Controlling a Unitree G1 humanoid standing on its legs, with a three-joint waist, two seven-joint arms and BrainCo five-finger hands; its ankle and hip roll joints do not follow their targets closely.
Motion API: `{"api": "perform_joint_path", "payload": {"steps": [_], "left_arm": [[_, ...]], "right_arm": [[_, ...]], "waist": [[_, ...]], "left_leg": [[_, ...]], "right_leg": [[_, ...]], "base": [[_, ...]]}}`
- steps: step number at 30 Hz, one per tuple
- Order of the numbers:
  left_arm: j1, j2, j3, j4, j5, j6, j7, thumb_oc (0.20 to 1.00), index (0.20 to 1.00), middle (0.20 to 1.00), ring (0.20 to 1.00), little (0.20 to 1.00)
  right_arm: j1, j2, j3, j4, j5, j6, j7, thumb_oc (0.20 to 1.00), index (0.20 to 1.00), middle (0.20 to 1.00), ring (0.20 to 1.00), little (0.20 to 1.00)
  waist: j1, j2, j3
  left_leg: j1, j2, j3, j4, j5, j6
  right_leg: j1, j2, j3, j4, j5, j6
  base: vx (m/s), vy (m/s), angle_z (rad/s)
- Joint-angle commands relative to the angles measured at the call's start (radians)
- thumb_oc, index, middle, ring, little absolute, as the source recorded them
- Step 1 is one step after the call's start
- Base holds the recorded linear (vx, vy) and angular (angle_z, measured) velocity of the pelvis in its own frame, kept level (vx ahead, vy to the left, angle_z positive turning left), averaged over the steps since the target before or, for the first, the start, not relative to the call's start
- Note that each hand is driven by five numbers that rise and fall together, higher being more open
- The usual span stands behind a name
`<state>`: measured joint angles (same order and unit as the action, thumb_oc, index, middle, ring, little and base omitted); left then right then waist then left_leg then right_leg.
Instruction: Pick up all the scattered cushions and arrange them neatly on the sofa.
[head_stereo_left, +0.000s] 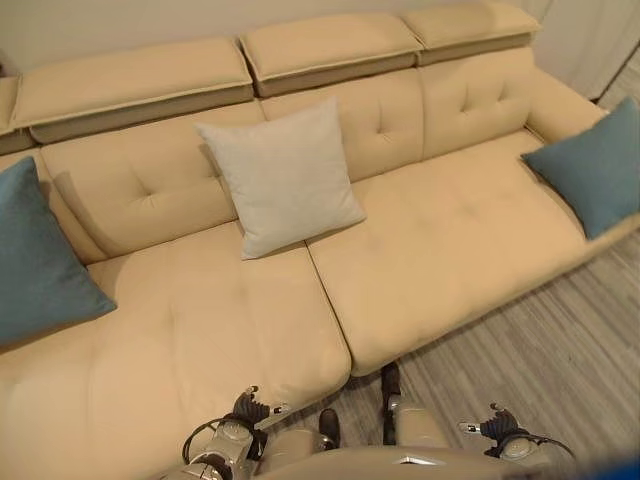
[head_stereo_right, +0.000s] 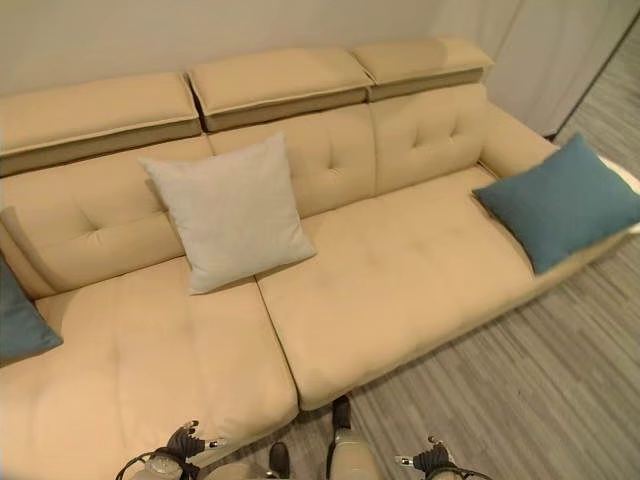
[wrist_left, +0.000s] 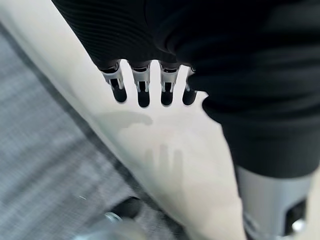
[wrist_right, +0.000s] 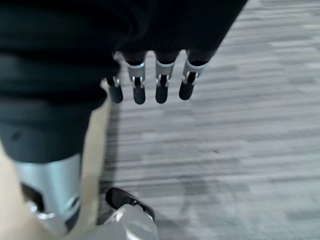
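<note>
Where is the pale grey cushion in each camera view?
Left eye view: pale grey cushion leans on the sofa backrest, centre-left, above the seam between the two seat sections.
Right eye view: same cushion, left of centre, against the backrest.
Left wrist view: not in it.
Right wrist view: not in it.
Shared landmark for the eye views: the seat seam running forward from below the cushion.

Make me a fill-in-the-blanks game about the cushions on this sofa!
1. The pale grey cushion leans against the sofa's ____.
2. The two cushions at the sofa's ends, left one and right one, are both ____.
3. The left hand and right hand hold ____.

Missing words: backrest; blue; nothing
</note>
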<state>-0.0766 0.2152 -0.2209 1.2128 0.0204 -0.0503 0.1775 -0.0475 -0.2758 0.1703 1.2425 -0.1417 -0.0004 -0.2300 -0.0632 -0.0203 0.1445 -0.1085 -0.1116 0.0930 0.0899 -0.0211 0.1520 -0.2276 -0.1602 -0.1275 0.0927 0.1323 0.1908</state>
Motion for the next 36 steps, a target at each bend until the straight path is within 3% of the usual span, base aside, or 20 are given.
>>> {"api": "perform_joint_path", "payload": {"steps": [1, 4, 5, 6, 7, 10, 12, 13, 14, 20, 26, 31, 32, 33, 36], "left_arm": [[0.008, 0.037, 0.012, -0.021, 0.034, 0.000, 0.001, 1.000, 1.000, 1.000, 1.000, 1.000], [0.011, 0.041, 0.007, -0.026, 0.037, 0.003, -0.004, 1.000, 1.000, 1.000, 1.000, 1.000], [0.018, 0.044, 0.008, -0.027, 0.042, 0.003, -0.005, 1.000, 1.000, 1.000, 1.000, 1.000], [0.019, 0.046, 0.009, -0.032, 0.038, 0.003, -0.003, 1.000, 1.000, 1.000, 1.000, 1.000], [0.025, 0.041, 0.012, -0.033, 0.038, 0.002, 0.000, 1.000, 1.000, 1.000, 1.000, 1.000], [0.005, 0.025, -0.011, -0.035, 0.039, 0.004, -0.003, 1.000, 1.000, 1.000, 1.000, 1.000], [-0.005, 0.010, -0.029, -0.042, 0.024, 0.002, -0.001, 1.000, 1.000, 1.000, 1.000, 1.000], [-0.008, -0.003, -0.034, -0.040, 0.006, 0.001, 0.003, 1.000, 1.000, 1.000, 1.000, 1.000], [-0.009, -0.008, -0.036, -0.036, 0.005, 0.003, 0.005, 1.000, 1.000, 1.000, 1.000, 1.000], [-0.024, -0.002, -0.050, -0.032, 0.025, 0.014, 0.002, 1.000, 1.000, 1.000, 1.000, 1.000], [-0.045, 0.026, -0.046, -0.042, 0.028, 0.015, 0.004, 1.000, 1.000, 1.000, 1.000, 1.000], [-0.041, 0.023, -0.036, -0.033, 0.019, 0.011, 0.004, 1.000, 1.000, 1.000, 1.000, 1.000], [-0.037, 0.022, -0.033, -0.027, 0.024, 0.012, 0.001, 1.000, 1.000, 1.000, 1.000, 1.000], [-0.036, 0.022, -0.035, -0.021, 0.034, 0.012, 0.003, 1.000, 1.000, 1.000, 1.000, 1.000], [-0.048, 0.013, -0.059, -0.023, 0.048, 0.011, -0.001, 1.000, 1.000, 1.000, 1.000, 1.000]], "right_arm": [[-0.051, -0.026, 0.023, -0.003, -0.008, -0.009, -0.012, 1.000, 1.000, 1.000, 1.000, 1.000], [-0.046, -0.021, 0.023, 0.003, -0.005, -0.012, -0.013, 1.000, 1.000, 1.000, 1.000, 1.000], [-0.042, -0.018, 0.025, 0.003, -0.005, -0.014, -0.010, 1.000, 1.000, 1.000, 1.000, 1.000], [-0.048, -0.016, 0.027, -0.001, -0.006, -0.011, -0.014, 1.000, 1.000, 1.000, 1.000, 1.000], [-0.051, -0.015, 0.036, -0.006, 0.002, -0.011, -0.018, 1.000, 1.000, 1.000, 1.000, 1.000], [-0.055, -0.017, 0.035, -0.005, 0.033, -0.011, -0.030, 1.000, 1.000, 1.000, 1.000, 1.000], [-0.056, -0.016, 0.045, 0.015, 0.032, -0.007, -0.036, 1.000, 1.000, 1.000, 1.000, 1.000], [-0.057, -0.016, 0.051, 0.022, 0.025, -0.011, -0.038, 1.000, 1.000, 1.000, 1.000, 1.000], [-0.055, -0.019, 0.047, 0.024, 0.027, -0.013, -0.042, 1.000, 1.000, 1.000, 1.000, 1.000], [-0.060, -0.019, 0.030, 0.009, 0.052, -0.011, -0.040, 1.000, 1.000, 1.000, 1.000, 1.000], [-0.080, -0.013, 0.042, -0.011, 0.051, -0.008, -0.037, 1.000, 1.000, 1.000, 1.000, 1.000], [-0.077, -0.018, 0.039, -0.003, 0.042, -0.003, -0.041, 1.000, 1.000, 1.000, 1.000, 1.000], [-0.074, -0.019, 0.038, -0.002, 0.035, -0.003, -0.040, 1.000, 1.000, 1.000, 1.000, 1.000], [-0.074, -0.017, 0.037, 0.000, 0.035, -0.004, -0.043, 1.000, 1.000, 1.000, 1.000, 1.000], [-0.058, -0.021, 0.023, -0.004, 0.065, -0.017, -0.049, 1.000, 1.000, 1.000, 1.000, 1.000]], "waist": [[0.042, -0.018, -0.003], [0.074, -0.015, -0.020], [0.097, -0.026, -0.038], [0.109, -0.033, -0.043], [0.111, -0.041, -0.056], [0.083, -0.045, -0.014], [0.094, -0.050, 0.011], [0.102, -0.049, 0.012], [0.099, -0.045, 0.007], [0.069, -0.030, -0.005], [0.066, -0.020, 0.020], [0.076, -0.017, 0.023], [0.084, -0.020, 0.020], [0.081, -0.021, 0.020], [0.058, -0.033, 0.020]], "left_leg": [[0.081, 0.060, -0.060, -0.064, -0.056, -0.123], [0.057, 0.077, -0.002, -0.069, -0.039, -0.121], [0.029, 0.081, 0.041, -0.065, -0.027, -0.127], [0.020, 0.086, 0.064, -0.072, -0.017, -0.133], [0.004, 0.095, 0.084, -0.060, -0.006, -0.146], [-0.046, 0.122, 0.065, 0.058, -0.022, -0.169], [-0.071, 0.098, -0.053, 0.096, -0.032, -0.190], [-0.065, 0.079, -0.144, 0.089, -0.045, -0.192], [-0.061, 0.071, -0.170, 0.074, -0.048, -0.189], [-0.003, 0.071, -0.136, -0.011, -0.038, -0.165], [0.019, 0.073, -0.087, -0.032, -0.041, -0.132], [0.051, 0.082, -0.033, -0.044, -0.052, -0.127], [0.056, 0.095, 0.000, -0.046, -0.057, -0.133], [0.057, 0.101, 0.005, -0.043, -0.059, -0.139], [0.033, 0.129, 0.005, 0.059, -0.077, -0.181]], "right_leg": [[0.060, 0.027, -0.041, 0.102, -0.105, -0.040], [0.132, 0.027, -0.112, 0.153, -0.178, -0.049], [0.203, 0.022, -0.152, 0.105, -0.188, -0.040], [0.211, 0.020, -0.162, 0.076, -0.180, -0.042], [0.232, 0.056, -0.110, -0.029, -0.183, -0.045], [0.249, 0.084, -0.066, -0.113, -0.162, -0.069], [0.236, 0.081, -0.045, -0.115, -0.142, -0.075], [0.228, 0.081, -0.021, -0.123, -0.131, -0.073], [0.225, 0.082, -0.010, -0.127, -0.128, -0.070], [0.179, 0.076, 0.049, -0.080, -0.129, -0.062], [0.101, 0.071, 0.077, 0.056, -0.143, -0.041], [0.092, 0.045, 0.001, 0.038, -0.120, -0.043], [0.101, 0.021, -0.087, 0.013, -0.115, -0.043], [0.105, 0.021, -0.102, 0.006, -0.116, -0.045], [0.137, 0.048, -0.068, -0.031, -0.134, -0.074]], "base": [[-0.15, 0.044, -0.16], [-0.19, -0.007, -0.57], [-0.23, -0.058, -1.53], [-0.20, -0.161, -1.35], [-0.13, -0.180, -1.36], [-0.15, -0.150, -0.64], [-0.16, 0.009, 0.03], [-0.04, 0.064, -0.35], [0.00, 0.075, -0.63], [0.03, 0.154, -0.58], [-0.01, 0.105, -0.70], [0.05, -0.034, -0.72], [0.06, -0.139, -0.74], [0.12, -0.242, -0.71], [0.17, -0.296, -0.27]]}}
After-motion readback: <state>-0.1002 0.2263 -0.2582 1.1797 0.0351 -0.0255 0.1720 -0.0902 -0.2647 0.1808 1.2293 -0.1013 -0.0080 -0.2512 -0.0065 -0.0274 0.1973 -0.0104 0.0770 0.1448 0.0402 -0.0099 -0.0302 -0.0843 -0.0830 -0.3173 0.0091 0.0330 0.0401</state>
